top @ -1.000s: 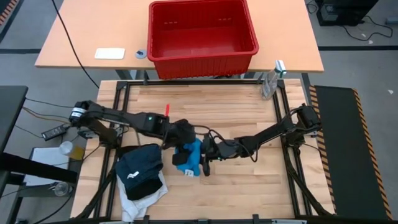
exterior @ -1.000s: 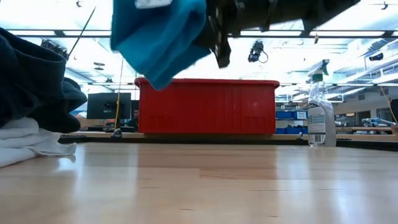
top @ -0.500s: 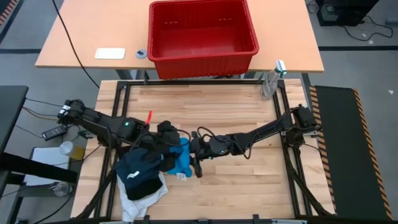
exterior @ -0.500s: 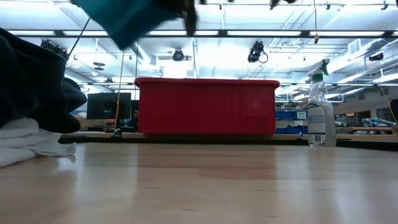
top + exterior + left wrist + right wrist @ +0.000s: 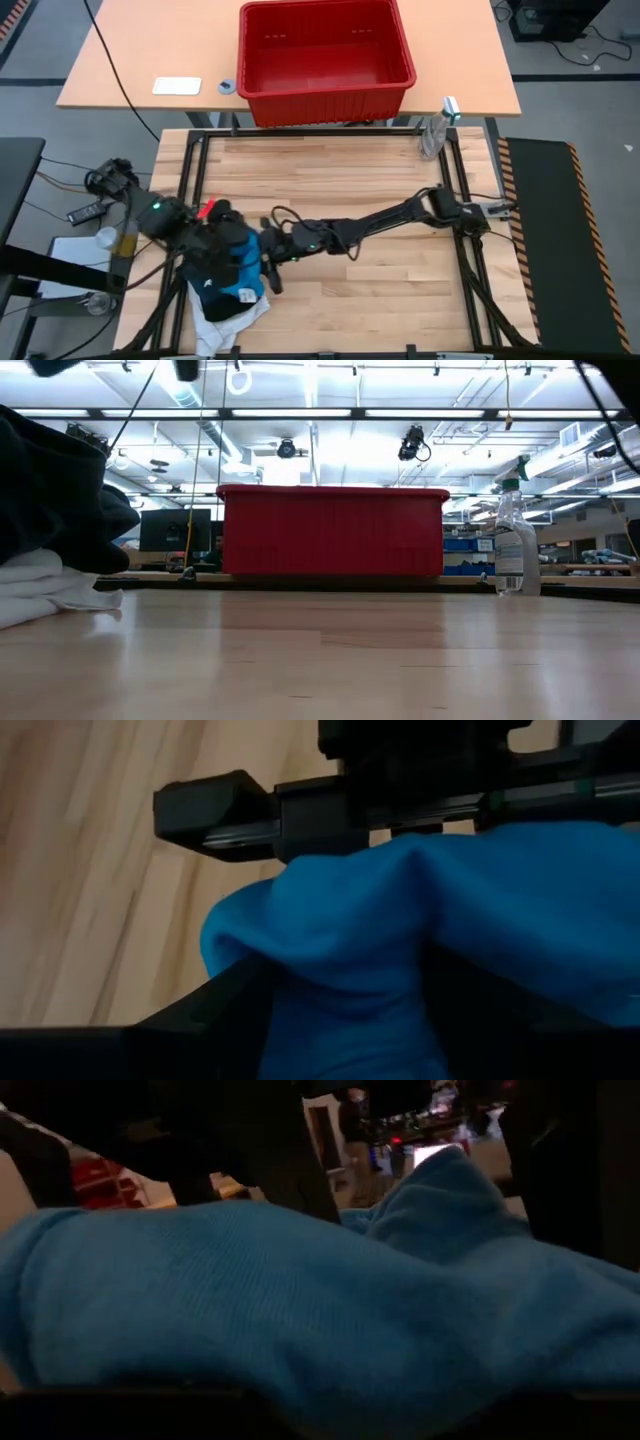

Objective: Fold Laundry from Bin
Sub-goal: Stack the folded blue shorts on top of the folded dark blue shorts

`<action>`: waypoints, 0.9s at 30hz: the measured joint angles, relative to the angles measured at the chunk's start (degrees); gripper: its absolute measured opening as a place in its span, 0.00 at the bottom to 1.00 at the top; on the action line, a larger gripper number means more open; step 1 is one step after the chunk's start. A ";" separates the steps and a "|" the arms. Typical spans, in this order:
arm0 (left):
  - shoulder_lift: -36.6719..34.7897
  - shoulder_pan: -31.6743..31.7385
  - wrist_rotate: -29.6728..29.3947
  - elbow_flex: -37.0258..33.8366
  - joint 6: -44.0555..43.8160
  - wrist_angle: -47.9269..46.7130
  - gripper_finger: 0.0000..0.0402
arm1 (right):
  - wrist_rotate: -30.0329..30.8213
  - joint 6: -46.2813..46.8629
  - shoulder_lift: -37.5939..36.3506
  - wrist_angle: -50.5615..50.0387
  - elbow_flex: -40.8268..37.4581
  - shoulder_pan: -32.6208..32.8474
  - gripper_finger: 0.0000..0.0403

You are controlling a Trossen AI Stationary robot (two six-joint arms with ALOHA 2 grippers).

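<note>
The small bright blue garment (image 5: 245,275) hangs bunched between my two grippers, over the pile at the table's left near corner. My left gripper (image 5: 228,245) is on its left side and my right gripper (image 5: 268,262) on its right side, both shut on it. Below it, a dark navy garment (image 5: 210,285) with a white tag lies on a white one (image 5: 228,318). In the low view the same pile shows as dark cloth (image 5: 50,490) resting on white cloth (image 5: 40,595). The red bin (image 5: 325,55) stands on the far table. My left gripper has a bunched fold of the blue garment (image 5: 340,990) between its two fingers, coming at it slanting down from the table's left. How many layers it has cannot be told. The cloth is lifted clear and sags slack. My right gripper holds the blue garment's other side (image 5: 300,1340) between its fingers, reaching level from the table's right. The cloth bulges up over the fingers and hides the place of contact. It is off the table.
A spray bottle (image 5: 435,130) stands at the work table's far right corner. A white card (image 5: 176,86) and a small round thing (image 5: 227,87) lie left of the bin. Bare wood spreads over the table's middle and right.
Both grippers have carried the blue garment from mid-table toward the table's left edge and upward, and now hold it over the pile. In the low view it has risen out of the picture's top. The right arm has stretched out far across the table.
</note>
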 joint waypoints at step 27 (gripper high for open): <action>-3.16 -12.94 -4.42 -19.00 -24.81 -8.25 0.53 | -10.33 -1.88 21.14 -20.36 29.79 -5.26 0.32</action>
